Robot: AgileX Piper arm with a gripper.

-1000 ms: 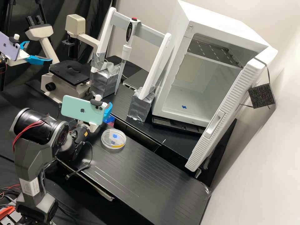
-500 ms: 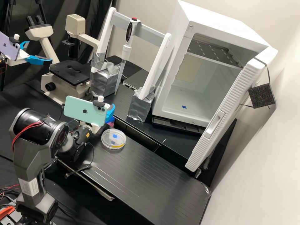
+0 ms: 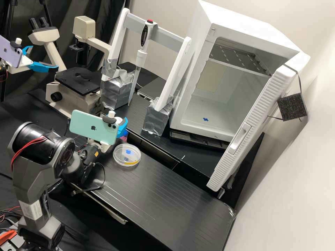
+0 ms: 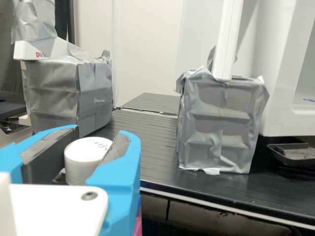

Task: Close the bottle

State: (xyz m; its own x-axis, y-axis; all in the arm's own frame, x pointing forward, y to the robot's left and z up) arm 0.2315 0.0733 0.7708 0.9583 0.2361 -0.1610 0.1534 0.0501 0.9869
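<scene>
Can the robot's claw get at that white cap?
Very likely yes: the white cap is right between the blue fingers of the claw, and nothing seems to block them.

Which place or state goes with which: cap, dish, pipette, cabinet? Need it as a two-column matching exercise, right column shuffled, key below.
1. white cap
2. round clear dish
3. pipette
4. white cabinet

A. at the frame's grey crossbar
B. door standing open
C. between the blue fingers
D. flat on the black bench

Pairs: 1-C, 2-D, 3-A, 4-B
</scene>
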